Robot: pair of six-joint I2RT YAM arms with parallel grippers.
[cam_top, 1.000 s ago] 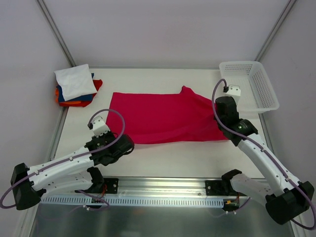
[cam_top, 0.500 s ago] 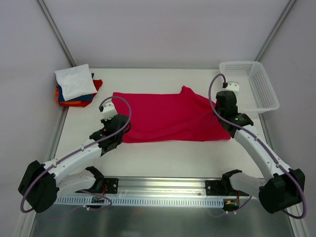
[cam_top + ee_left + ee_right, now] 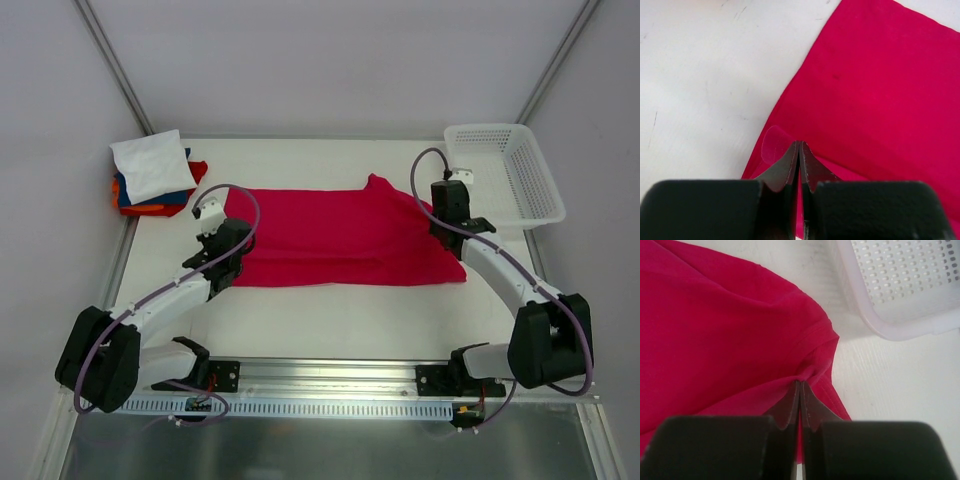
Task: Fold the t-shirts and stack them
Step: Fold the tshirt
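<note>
Found the crimson shirt (image 3: 340, 235) spread wide across the middle of the table (image 3: 330, 310), long side running left to right. Saw its near-left corner pinched in the left gripper (image 3: 799, 145), jaws pressed together on the cloth, a small curl of fabric turned up beside the tips. Saw the right gripper (image 3: 800, 384) likewise clamped on a bunched ridge of the shirt close to its stitched right-hand hem.

Judged the step in hand to be a lengthwise fold, near edge carried over toward the far edge. Thought it best done with both ends raised level and moved together, just enough tension held between them to stop the middle sagging, and the edge laid down square before release. Reckoned the right-hand pinch, sitting in gathered cloth, the likelier source of a crooked crease.

Noted plain, matte, soft fabric, mostly flat, wrinkled and peaked toward the right.

Spotted the folded stack (image 3: 150, 175), white on top, at the far-left corner, well apart, and a white mesh basket (image 3: 510, 170) at far right.
</note>
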